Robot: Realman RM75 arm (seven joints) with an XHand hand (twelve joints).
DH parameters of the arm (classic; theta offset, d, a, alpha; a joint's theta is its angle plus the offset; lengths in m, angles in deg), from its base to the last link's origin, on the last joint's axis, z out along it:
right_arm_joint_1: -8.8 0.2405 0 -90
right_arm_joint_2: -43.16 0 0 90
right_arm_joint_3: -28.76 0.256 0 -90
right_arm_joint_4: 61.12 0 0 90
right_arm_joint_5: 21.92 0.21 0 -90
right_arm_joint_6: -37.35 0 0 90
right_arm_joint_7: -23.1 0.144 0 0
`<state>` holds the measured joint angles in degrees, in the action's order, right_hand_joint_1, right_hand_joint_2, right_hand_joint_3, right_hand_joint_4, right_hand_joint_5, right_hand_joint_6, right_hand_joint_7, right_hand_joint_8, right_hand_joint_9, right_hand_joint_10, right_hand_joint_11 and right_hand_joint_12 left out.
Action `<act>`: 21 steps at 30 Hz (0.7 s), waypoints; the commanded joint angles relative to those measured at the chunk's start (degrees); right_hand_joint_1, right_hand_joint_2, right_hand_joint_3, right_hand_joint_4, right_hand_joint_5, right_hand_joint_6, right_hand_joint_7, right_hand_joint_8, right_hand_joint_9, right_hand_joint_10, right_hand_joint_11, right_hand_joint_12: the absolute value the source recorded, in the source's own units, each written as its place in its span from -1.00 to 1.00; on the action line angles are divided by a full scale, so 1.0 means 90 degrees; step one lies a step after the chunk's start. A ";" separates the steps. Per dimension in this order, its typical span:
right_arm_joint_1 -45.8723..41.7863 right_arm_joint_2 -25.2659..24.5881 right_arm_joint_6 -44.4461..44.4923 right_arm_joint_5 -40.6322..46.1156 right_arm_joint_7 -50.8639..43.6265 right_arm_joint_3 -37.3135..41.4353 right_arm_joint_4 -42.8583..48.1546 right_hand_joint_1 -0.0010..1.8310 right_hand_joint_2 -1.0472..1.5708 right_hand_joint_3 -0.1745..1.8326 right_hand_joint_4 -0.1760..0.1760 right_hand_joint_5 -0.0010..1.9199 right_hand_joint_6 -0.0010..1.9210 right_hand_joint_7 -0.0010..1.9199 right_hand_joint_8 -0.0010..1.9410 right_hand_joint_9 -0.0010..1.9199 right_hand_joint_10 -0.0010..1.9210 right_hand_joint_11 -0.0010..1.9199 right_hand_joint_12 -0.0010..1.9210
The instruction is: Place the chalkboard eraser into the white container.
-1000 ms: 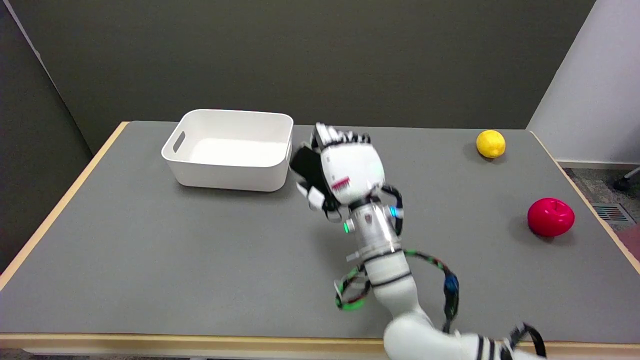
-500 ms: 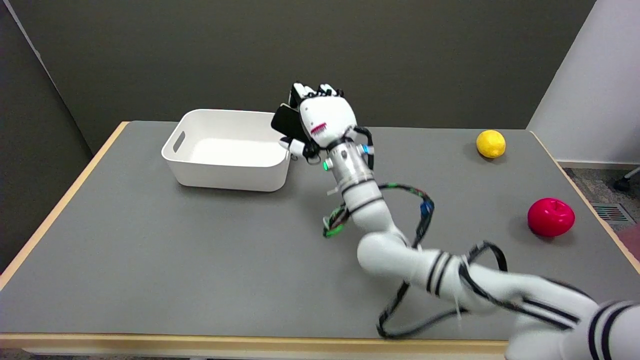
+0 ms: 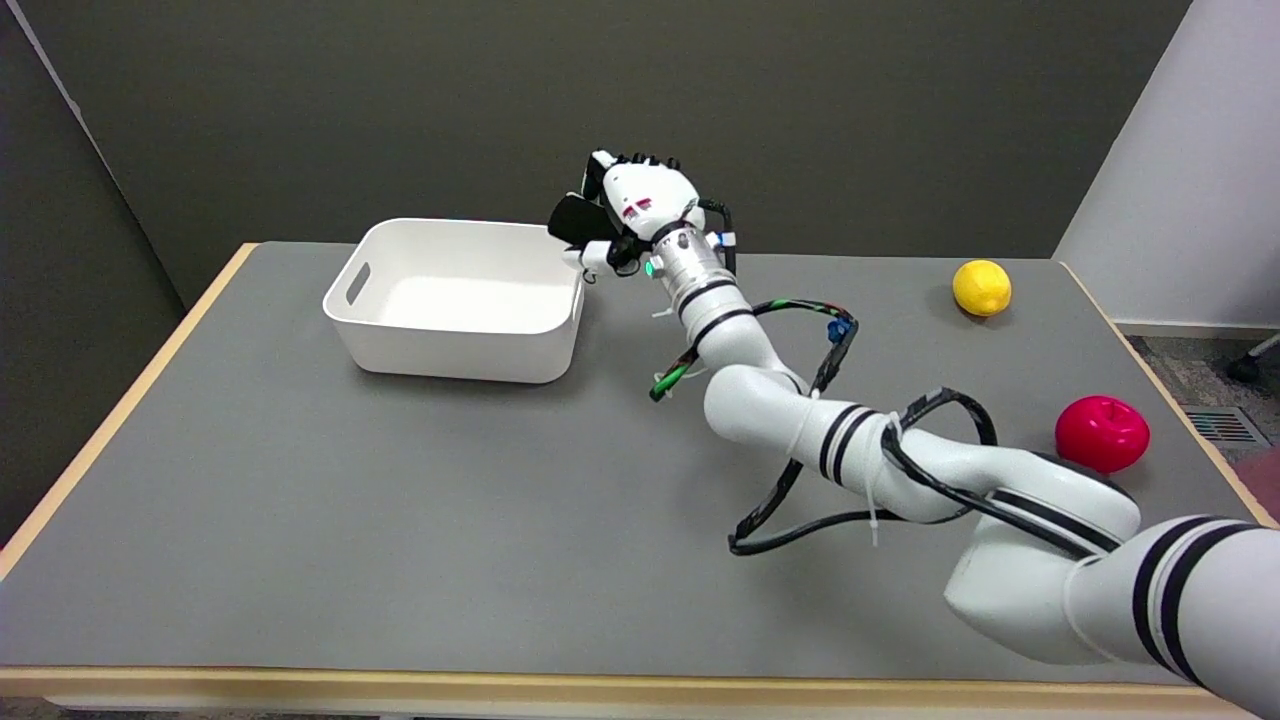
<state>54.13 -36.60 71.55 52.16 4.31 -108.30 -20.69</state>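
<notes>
My right hand (image 3: 632, 208) is raised in the air at the far right corner of the white container (image 3: 455, 352). It grips the black chalkboard eraser (image 3: 573, 218), which sticks out to the hand's left, just over the container's right rim. The white container stands at the back left of the grey table, and nothing shows inside it. Most of the eraser is hidden by the fingers.
A yellow lemon (image 3: 981, 287) lies at the table's back right. A red apple (image 3: 1101, 433) sits near the right edge, close to my forearm. My right arm, with its loose cables, stretches across the table from the lower right.
My right hand has carried the eraser up and away from me, from beside the container's right wall to above its far right corner. The arm has stretched out further across the table.
</notes>
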 commanded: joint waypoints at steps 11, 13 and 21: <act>0.0472 -0.0523 -0.1736 0.0203 0.2528 -0.0570 -0.0268 0.25 0.74 -0.63 -1.00 -0.40 0.63 -0.34 0.65 -0.19 0.65 -0.58 1.00; 0.0446 -0.0532 -0.1736 0.0347 0.2528 -0.0570 -0.0251 0.26 0.74 -0.63 -1.00 -0.40 0.63 -0.34 0.65 -0.19 0.64 -0.58 1.00; 0.0251 -0.0463 -0.1866 0.0751 0.2734 -0.0423 -0.0162 0.10 0.68 -0.49 -0.77 -0.50 0.36 -0.39 0.29 -0.31 0.32 -0.60 0.89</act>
<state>57.71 -39.85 59.39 54.51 22.18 -112.08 -23.17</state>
